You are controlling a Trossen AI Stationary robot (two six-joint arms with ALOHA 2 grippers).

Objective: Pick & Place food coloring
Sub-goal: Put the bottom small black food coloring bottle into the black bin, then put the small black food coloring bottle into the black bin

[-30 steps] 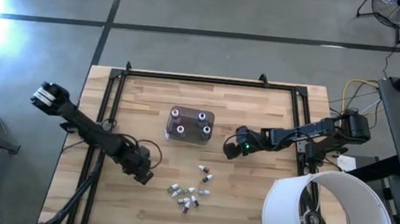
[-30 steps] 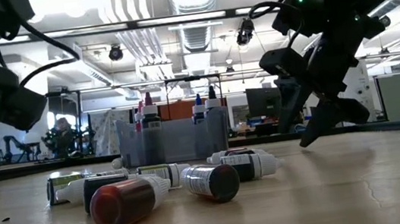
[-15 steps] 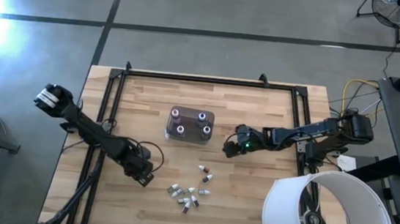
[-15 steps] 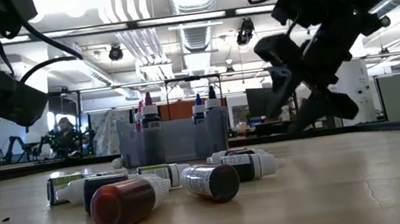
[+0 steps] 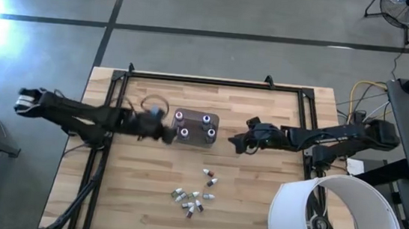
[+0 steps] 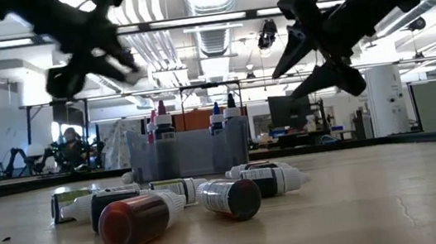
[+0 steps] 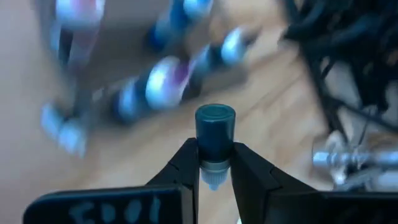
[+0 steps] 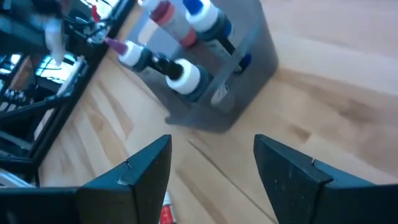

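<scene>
Since a second earlier, the left arm had swung up from the near-left part of the counter [image 5: 255, 210] to the left side of the grey tub [image 5: 194, 127], and the right arm had stretched out straighter beside the tub's other side.

The left pincer [image 7: 214, 163] was pressed together on a small bottle with a dark blue-green body [image 7: 215, 140], pinching it near its neck, cap pointing back toward the wrist. In the overhead view the left pincer [image 5: 159, 130] sat just beside the tub's left wall, raised off the counter; in the level view it hung blurred, high above the wood.

The right pincer [image 8: 211, 168] was spread wide and pinching nothing. Ahead of its fingers [image 8: 146, 171] stood the tub [image 8: 239, 74], with bottles standing in it: one red-capped [image 8: 163, 12], one blue-capped [image 8: 202, 9], one purple-tipped and one black-tipped. From above, the right pincer [image 5: 238, 142] lay near the tub's right wall, not touching it, and it too was held above the counter.

Nearer the counter's front edge than either pincer, a loose cluster of small bottles [image 5: 195, 195] lay on their sides, well apart from both. In the level view the closest of them was a dark red one [image 6: 134, 222], with a dark-ended one [image 6: 229, 199] just beside it.
</scene>
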